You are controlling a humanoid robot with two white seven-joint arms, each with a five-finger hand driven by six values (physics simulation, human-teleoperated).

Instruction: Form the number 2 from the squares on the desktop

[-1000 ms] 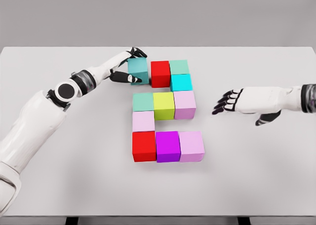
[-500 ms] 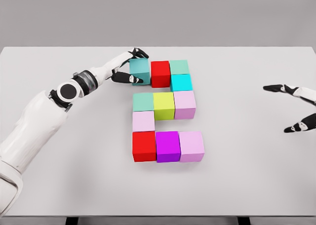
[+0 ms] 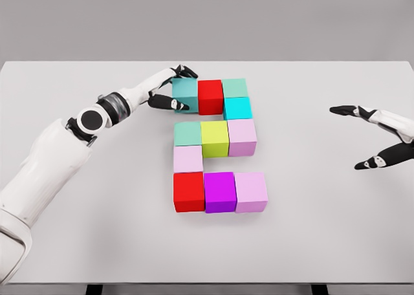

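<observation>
On the white worktop (image 3: 77, 243) the coloured cubes stand packed edge to edge in a blocky figure that already reads as a 2: a top row of a teal cube (image 3: 184, 94), a red cube (image 3: 210, 96) and a pale green cube (image 3: 235, 87); a bright cyan cube (image 3: 237, 108) stepping down on the right; a middle row of a mint green cube (image 3: 187, 134), a yellow-green cube (image 3: 215, 138) and a pink-lilac cube (image 3: 242, 137); a pale pink cube (image 3: 188, 158) stepping down on the left; and a bottom row of a second red cube (image 3: 189, 191), a magenta cube (image 3: 220, 192) and a light lilac cube (image 3: 251, 191). The left hand (image 3: 169, 88) reaches in from the left to the figure's top-left corner, its dark-tipped fingers (image 3: 184, 70) curled over the far edge of the teal cube while the thumb presses its near-left side, so the hand grips that cube, probably to seat it flush against the red cube beside it and square off the top stroke. The right hand (image 3: 381, 136) hangs well apart from the figure near the right edge, its fingers (image 3: 343, 110) spread wide and holding nothing, apparently kept clear of the work.
</observation>
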